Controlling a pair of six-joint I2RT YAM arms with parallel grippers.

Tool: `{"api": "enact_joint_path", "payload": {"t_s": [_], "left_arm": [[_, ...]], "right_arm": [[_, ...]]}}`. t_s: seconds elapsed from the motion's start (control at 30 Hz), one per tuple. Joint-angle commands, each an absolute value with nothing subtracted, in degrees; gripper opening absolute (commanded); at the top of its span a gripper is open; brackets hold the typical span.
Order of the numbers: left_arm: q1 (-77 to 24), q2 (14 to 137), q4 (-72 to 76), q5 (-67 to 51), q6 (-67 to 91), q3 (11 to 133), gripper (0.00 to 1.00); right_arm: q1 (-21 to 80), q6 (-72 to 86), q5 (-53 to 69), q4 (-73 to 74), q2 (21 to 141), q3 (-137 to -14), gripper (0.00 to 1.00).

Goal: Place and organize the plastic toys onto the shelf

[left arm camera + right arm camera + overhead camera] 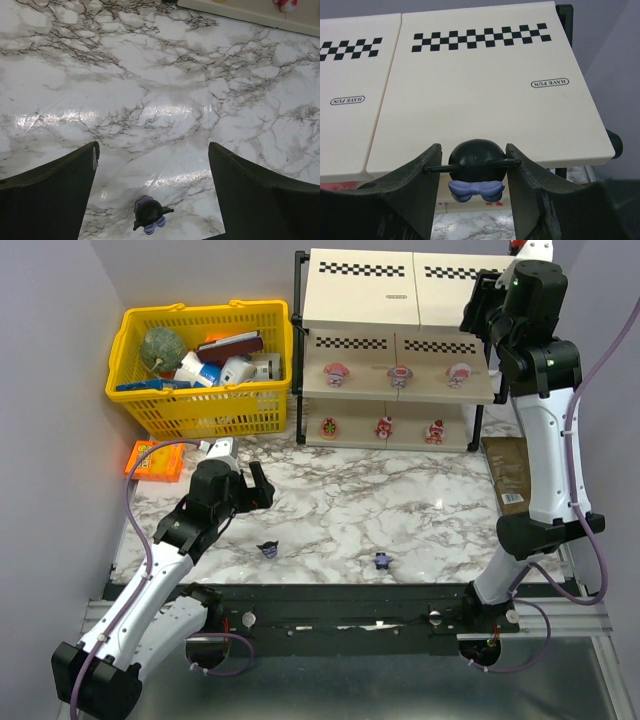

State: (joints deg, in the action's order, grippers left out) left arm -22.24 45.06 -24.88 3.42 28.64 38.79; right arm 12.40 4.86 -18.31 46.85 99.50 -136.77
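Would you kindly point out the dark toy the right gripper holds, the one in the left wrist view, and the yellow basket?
held dark toy (pixel 477 159): right wrist view, round head.
loose dark toy (pixel 148 212): left wrist view, dark body.
yellow basket (pixel 215 418): top view, front mesh wall.

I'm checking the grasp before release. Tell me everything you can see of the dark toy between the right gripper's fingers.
The dark toy is a tiny figurine of glossy black plastic: a round body, a lavender bow below, thin black prongs jutting to either side. The right gripper pinches it by its sides, holding it up. It hangs at the near edge of the shelf's cream top board; whether it touches the board is unclear. Its face is hidden.
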Motion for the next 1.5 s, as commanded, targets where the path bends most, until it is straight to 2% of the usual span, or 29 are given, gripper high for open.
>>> {"api": "enact_joint_path", "payload": {"t_s": [0.0, 0.67, 1.47], "left_arm": [[-22.06, 44.83, -23.29, 3.34, 27.6, 38.85, 0.99], [-22.06, 45.18, -23.2, 2.9, 27.6, 38.67, 0.99], [-22.06, 45.62, -23.55, 3.78, 27.6, 38.67, 0.99]], "right_arm": [[10.64, 2.9, -13.98, 47.64, 99.84, -137.72, 0.19], [5.63, 5.18, -8.53, 51.68, 105.03, -139.22, 0.34], [5.01, 6.15, -11.69, 42.63, 106.79, -135.35, 0.34]]}}
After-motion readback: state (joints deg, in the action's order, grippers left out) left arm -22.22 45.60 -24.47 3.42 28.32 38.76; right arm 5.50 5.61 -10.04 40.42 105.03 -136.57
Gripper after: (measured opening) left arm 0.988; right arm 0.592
